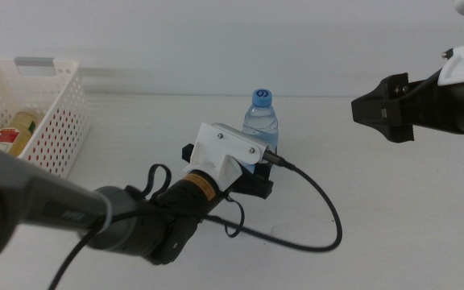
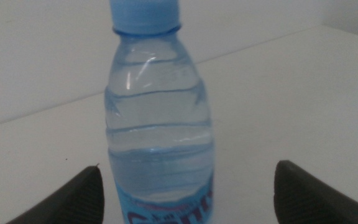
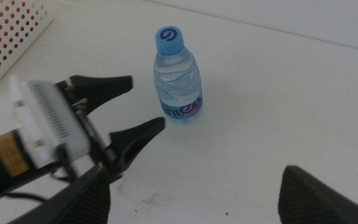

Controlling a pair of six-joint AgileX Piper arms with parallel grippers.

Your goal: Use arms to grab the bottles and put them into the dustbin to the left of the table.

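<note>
A small water bottle (image 1: 261,118) with a blue cap and blue label stands upright on the white table (image 1: 377,209). My left gripper (image 1: 244,161) is just in front of it, jaws open and empty. In the left wrist view the bottle (image 2: 160,124) fills the middle, a little beyond the tips of the left gripper (image 2: 188,168). The right wrist view shows the bottle (image 3: 179,78) close to the left gripper (image 3: 148,102) without touching. My right gripper (image 1: 373,113) hovers open and empty at the far right. The dustbin (image 1: 55,105) at the left holds a yellow-liquid bottle (image 1: 22,125) with a red label (image 1: 5,135).
A black cable (image 1: 329,217) loops over the table to the right of the left arm. A corner of the perforated dustbin (image 3: 5,37) shows in the right wrist view, beyond my right gripper (image 3: 196,171).
</note>
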